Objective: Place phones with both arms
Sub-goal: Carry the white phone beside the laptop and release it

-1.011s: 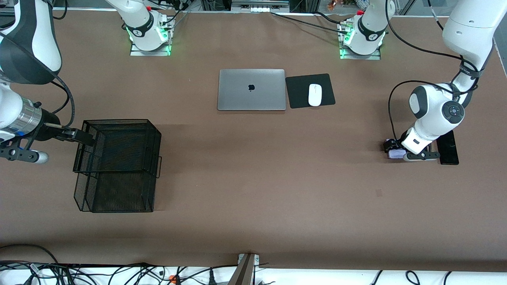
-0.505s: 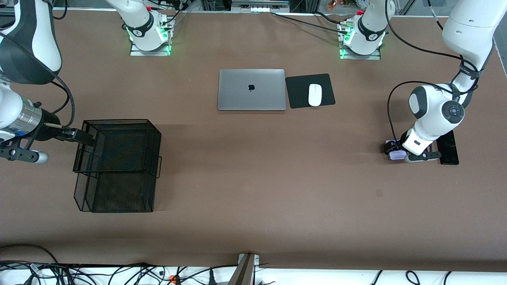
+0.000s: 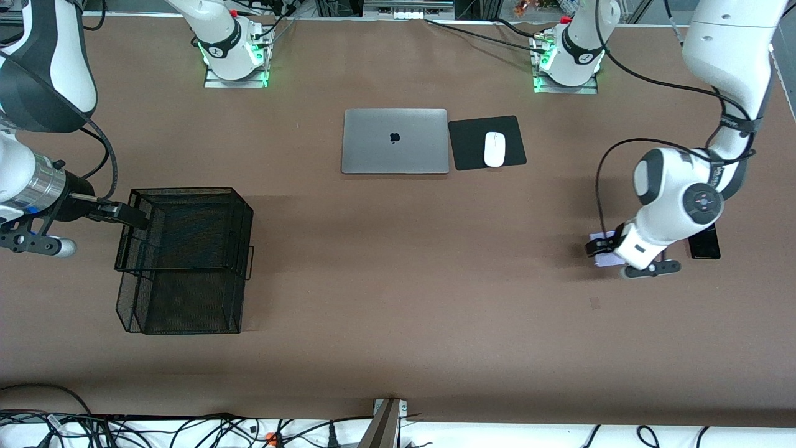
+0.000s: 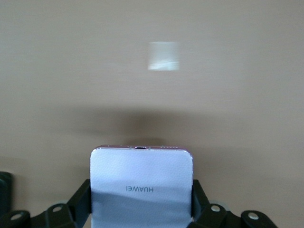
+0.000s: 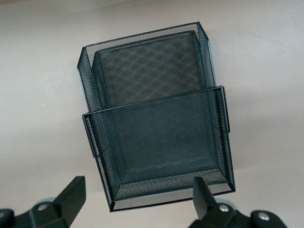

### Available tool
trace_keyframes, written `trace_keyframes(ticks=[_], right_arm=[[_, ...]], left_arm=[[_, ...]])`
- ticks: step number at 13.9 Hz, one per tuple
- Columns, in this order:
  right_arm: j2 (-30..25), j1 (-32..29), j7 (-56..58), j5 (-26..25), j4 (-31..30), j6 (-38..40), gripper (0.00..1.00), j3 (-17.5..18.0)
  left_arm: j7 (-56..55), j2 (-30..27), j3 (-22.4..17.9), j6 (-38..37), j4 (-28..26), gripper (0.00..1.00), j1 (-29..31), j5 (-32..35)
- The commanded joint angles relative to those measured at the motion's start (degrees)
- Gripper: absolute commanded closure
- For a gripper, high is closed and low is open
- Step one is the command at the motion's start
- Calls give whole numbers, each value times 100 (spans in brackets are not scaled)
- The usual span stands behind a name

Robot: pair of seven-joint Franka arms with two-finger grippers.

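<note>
Left gripper point(image 3: 602, 250) clamps lilac phone point(image 4: 141, 185) by its sides near the table's left-arm edge; right gripper point(image 3: 124, 214), wide, waits over basket point(image 3: 186, 261); thin grip may slip.

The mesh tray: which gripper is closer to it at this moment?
Right. The right gripper hangs open over the mesh tray. The left gripper, shut on the pale phone, is at the left arm's end of the table.
</note>
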State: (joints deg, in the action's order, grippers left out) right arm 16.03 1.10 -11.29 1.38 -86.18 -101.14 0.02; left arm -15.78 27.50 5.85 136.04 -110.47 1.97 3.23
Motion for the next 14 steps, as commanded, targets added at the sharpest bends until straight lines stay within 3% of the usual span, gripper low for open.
trace_keyframes(ticks=[1,5,10,14], right_arm=[[-65,-5,-5,3,-39,-19,0,15],[-65,-5,-5,3,-39,-19,0,15],[-65,-5,-5,3,-39,-37,0,15],[-65,-5,-5,3,-39,-37,0,24]], left_arm=[[-1091,203,-66,-708,682,100,-941,81],[-2050,729,-66,-1536,1737,100,-2180,64],[-2736,1994,-66,-1475,3063,100,-3324,-16],[-3088,2549,-66,-1169,3848,100,-3729,-16]])
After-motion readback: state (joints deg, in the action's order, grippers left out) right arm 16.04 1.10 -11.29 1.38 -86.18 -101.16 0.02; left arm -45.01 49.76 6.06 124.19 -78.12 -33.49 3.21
